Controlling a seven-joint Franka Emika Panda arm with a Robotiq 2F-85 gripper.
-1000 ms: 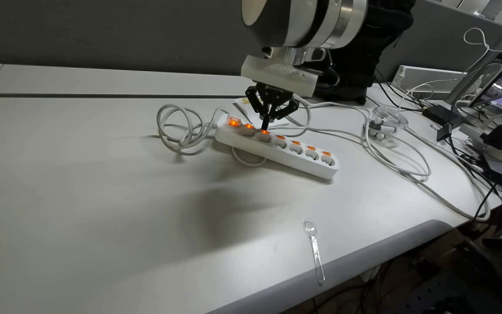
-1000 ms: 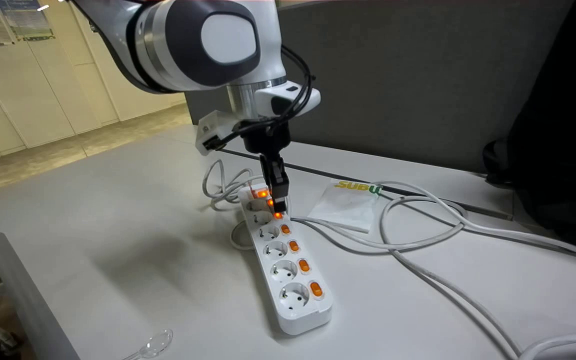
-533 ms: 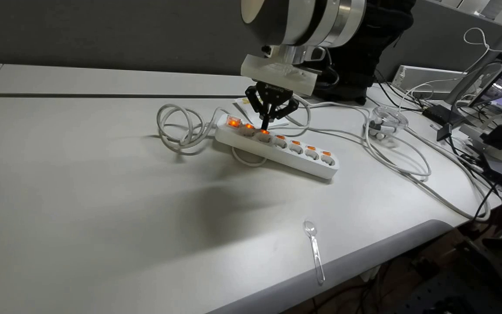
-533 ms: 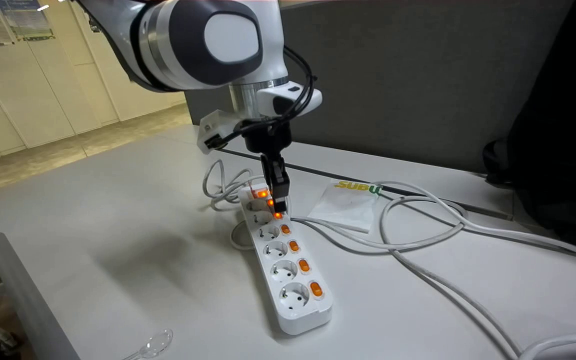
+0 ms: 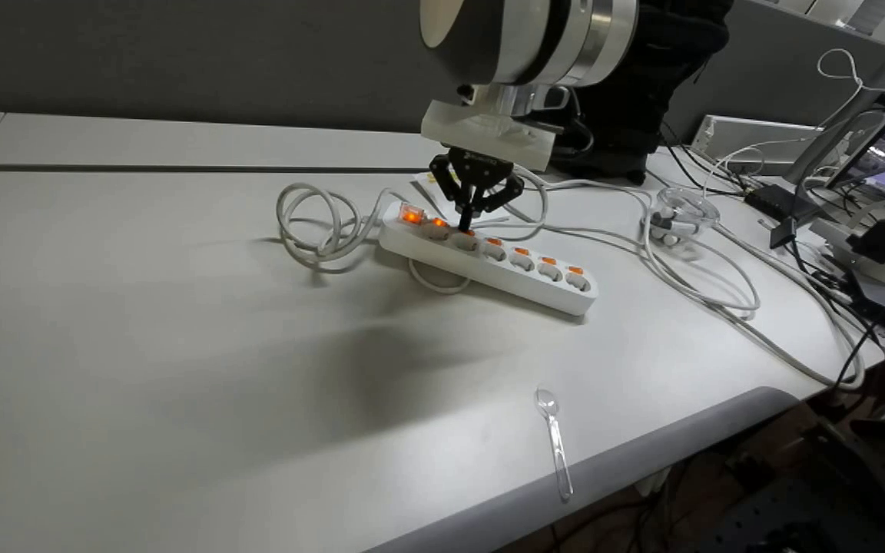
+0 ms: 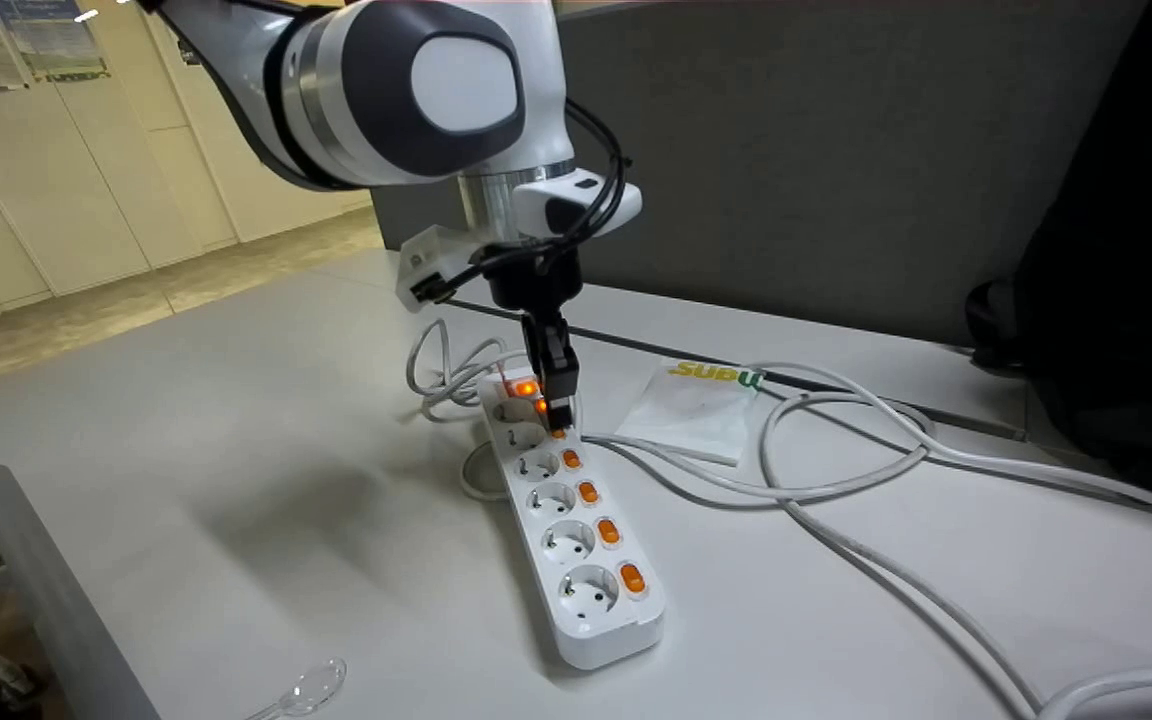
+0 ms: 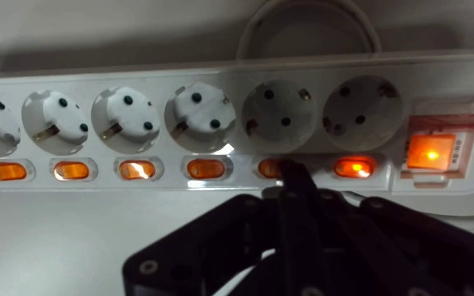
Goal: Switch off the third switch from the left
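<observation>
Your arm (image 6: 366,95): white, dark grey panels, a silver band (image 5: 594,42).
Your cables (image 6: 620,175): black, looping.
Your bracket (image 5: 488,136): milky, boxy.
Your gripper (image 5: 464,227): black, with round screws (image 7: 148,267), perhaps some blurred pale lettering (image 5: 481,157).

Your arm (image 6: 436,90) enters an exterior view from the upper left, with the wrist (image 6: 489,205) above a gripper (image 5: 465,226) that points downward. Your jaws stand closed, tips together. In the wrist view, your black linkages (image 7: 196,238) bow outward on either side. Dark cables (image 6: 620,165) loop beside the wrist.
</observation>
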